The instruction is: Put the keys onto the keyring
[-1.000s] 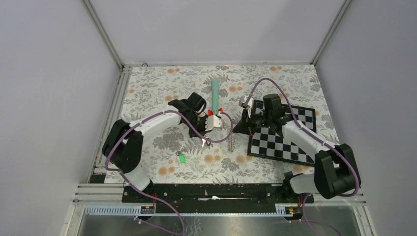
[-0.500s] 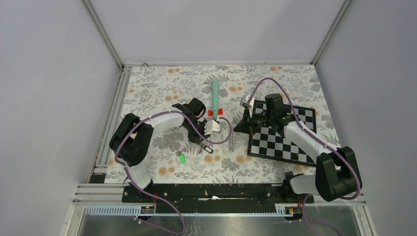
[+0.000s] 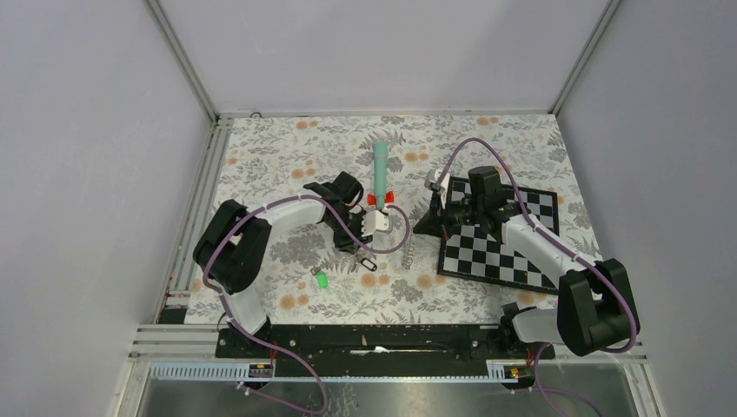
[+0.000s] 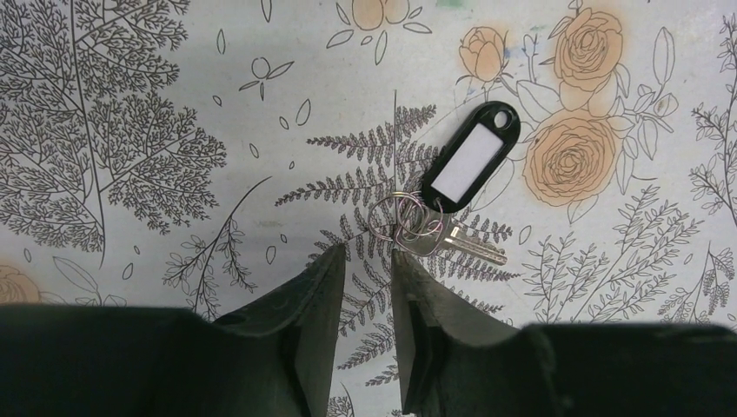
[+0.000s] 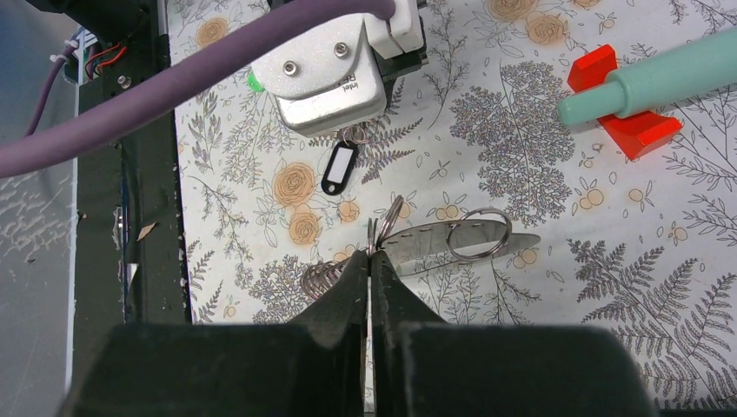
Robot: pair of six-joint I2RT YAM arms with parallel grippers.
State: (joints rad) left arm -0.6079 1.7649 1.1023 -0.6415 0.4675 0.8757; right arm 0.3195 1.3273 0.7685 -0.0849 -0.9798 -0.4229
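A plain silver key (image 4: 456, 244) lies on the floral cloth, joined by small wire rings (image 4: 401, 216) to a black tag (image 4: 470, 157); it also shows in the top view (image 3: 367, 263). My left gripper (image 4: 367, 255) is slightly open and empty, with its tips just short of those rings. The green-headed key (image 3: 321, 279) lies apart, nearer the left arm's base. My right gripper (image 5: 373, 257) is shut on the keyring (image 5: 452, 239), a flat grey strap carrying a round ring, and holds it above the cloth. The keyring also shows in the top view (image 3: 432, 182).
A teal stick (image 3: 381, 169) on a red base (image 3: 379, 198) lies beyond the left gripper. The keyring hangs between the arms. A chessboard (image 3: 500, 239) sits under the right arm. Metal rails (image 3: 202, 187) border the left side.
Over the last second the left arm shifted and its wrist settled over the tagged key, which now lies in plain sight. The right gripper with the keyring barely moved.
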